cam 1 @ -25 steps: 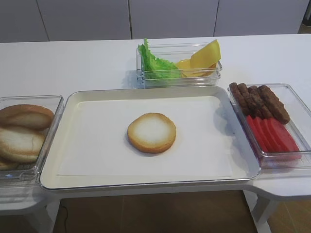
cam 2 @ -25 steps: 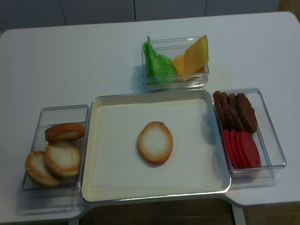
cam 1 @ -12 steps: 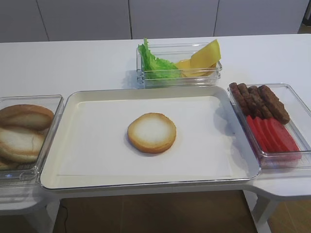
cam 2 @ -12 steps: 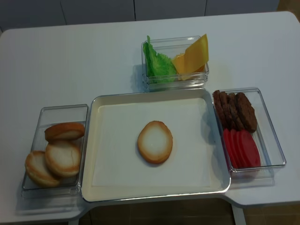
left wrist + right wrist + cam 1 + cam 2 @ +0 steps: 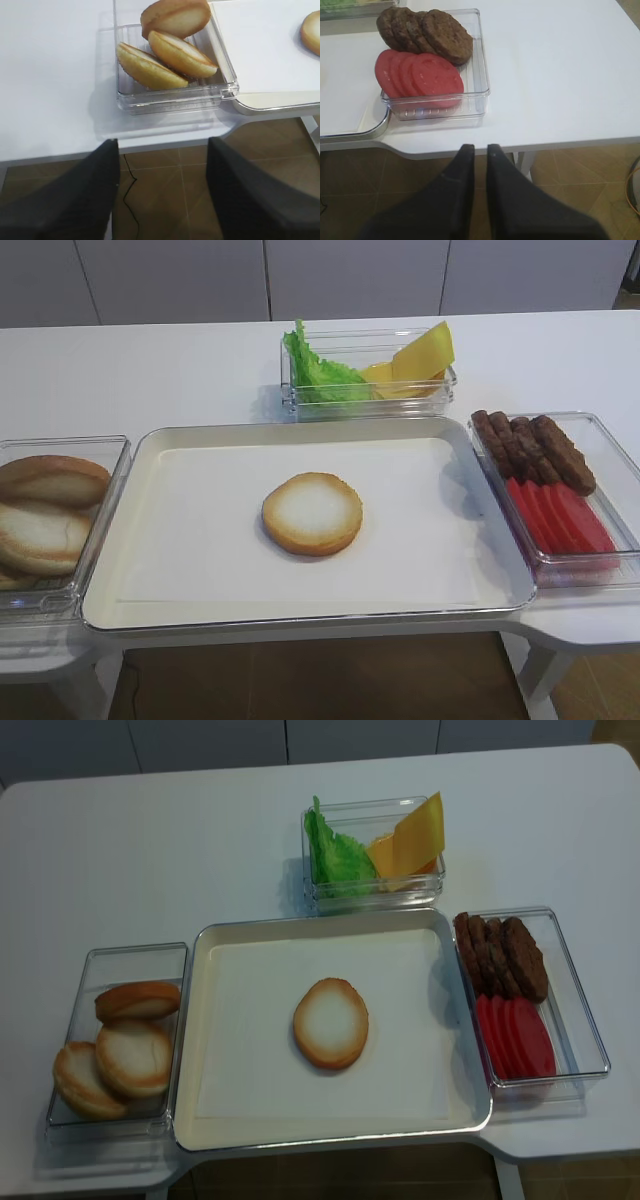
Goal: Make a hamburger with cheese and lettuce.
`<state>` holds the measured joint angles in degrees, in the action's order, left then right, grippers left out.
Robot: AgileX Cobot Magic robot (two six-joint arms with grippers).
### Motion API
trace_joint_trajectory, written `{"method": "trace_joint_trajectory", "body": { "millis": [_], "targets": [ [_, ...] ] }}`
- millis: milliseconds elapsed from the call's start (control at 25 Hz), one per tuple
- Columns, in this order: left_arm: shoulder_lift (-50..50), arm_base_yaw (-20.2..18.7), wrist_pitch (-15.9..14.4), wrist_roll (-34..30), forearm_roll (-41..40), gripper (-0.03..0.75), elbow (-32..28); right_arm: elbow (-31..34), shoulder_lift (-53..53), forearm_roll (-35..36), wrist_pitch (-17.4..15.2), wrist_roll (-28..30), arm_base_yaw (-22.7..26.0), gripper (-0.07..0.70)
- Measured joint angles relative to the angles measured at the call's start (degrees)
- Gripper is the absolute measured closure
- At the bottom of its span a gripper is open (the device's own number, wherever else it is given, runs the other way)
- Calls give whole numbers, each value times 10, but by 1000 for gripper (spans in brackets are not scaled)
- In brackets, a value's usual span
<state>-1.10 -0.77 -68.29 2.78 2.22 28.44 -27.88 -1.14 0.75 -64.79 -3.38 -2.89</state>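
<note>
On tray (image 5: 150, 455), lone bun half (image 5: 312, 513), cut face up

No readable text, label, brand, number or sign appeared in any view. Tray (image 5: 150, 455), clear containers (image 5: 575, 970) and white worktop (image 5: 150, 850) carried no markings. Food items bore no print.
</note>
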Motion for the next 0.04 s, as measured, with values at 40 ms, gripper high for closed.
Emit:
{"method": "trace_joint_trajectory", "body": {
  "millis": [40],
  "targets": [
    [0,0,1,0,0,302,-2,0,0,0,0,0,0,563]
  ]
}}
